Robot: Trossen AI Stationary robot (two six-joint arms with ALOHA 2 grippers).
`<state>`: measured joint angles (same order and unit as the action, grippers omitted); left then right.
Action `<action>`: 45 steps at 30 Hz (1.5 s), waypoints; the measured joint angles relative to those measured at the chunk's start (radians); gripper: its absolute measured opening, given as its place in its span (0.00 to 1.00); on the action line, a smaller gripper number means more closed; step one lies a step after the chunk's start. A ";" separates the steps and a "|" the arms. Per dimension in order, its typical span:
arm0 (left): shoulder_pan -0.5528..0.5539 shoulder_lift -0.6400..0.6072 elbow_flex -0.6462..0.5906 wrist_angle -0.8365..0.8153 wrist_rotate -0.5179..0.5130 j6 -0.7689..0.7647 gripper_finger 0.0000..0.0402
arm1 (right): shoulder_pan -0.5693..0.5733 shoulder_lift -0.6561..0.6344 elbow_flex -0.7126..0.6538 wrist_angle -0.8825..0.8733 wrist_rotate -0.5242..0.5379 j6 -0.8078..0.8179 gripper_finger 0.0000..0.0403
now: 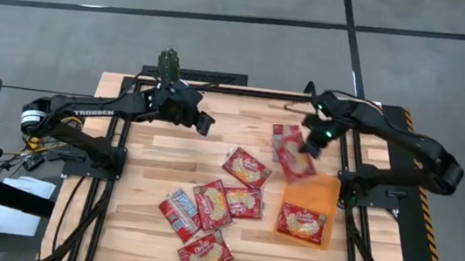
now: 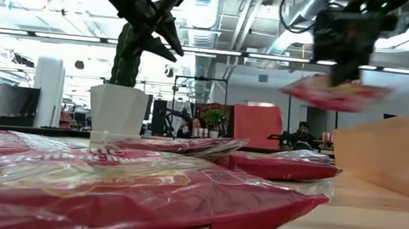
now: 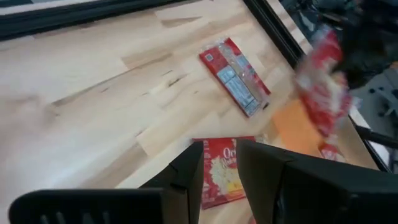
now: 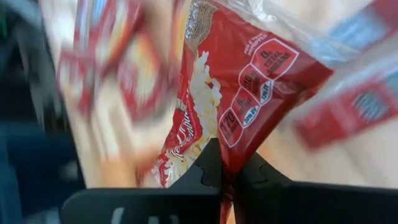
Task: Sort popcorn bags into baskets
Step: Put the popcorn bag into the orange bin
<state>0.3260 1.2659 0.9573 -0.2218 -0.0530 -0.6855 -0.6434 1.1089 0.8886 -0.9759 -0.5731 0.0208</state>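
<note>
The right tool (image 1: 310, 144) hangs above the worktop (image 1: 168, 154) near its far right corner, its fingers clamped on the edge of a popcorn bag (image 1: 297, 162) that dangles below it in the air; the right wrist view shows the same bag (image 4: 230, 106) pinched tight between the two dark fingers. In the low view this held bag (image 2: 336, 93) floats clear of the surface, just beyond the near wall of the orange tray (image 2: 386, 152).

The tray (image 1: 324, 194) sits close to the right edge of the worktop, with one bag (image 1: 301, 222) lying flat inside its near half. Another bag (image 1: 283, 136) lies on the wood beside the far end of the tray, partly under the right tool. A cluster of bags (image 1: 226, 202) is spread over the middle of the worktop, reaching toward the near edge, where one more bag (image 1: 205, 255) lies.

The left tool (image 1: 203, 123) hovers over the far middle of the worktop, fingers slightly apart and holding nothing. A white cactus pot (image 2: 118, 112) stands at the far edge.
</note>
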 joint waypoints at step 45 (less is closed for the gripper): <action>0.003 0.041 0.001 -0.033 -0.006 0.031 0.21 | 0.434 0.206 -0.045 -0.219 0.295 -0.281 0.15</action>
<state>0.3287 1.3071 0.9585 -0.2553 -0.0593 -0.6548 -0.2092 1.3154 0.8436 -1.1945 -0.2783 -0.2606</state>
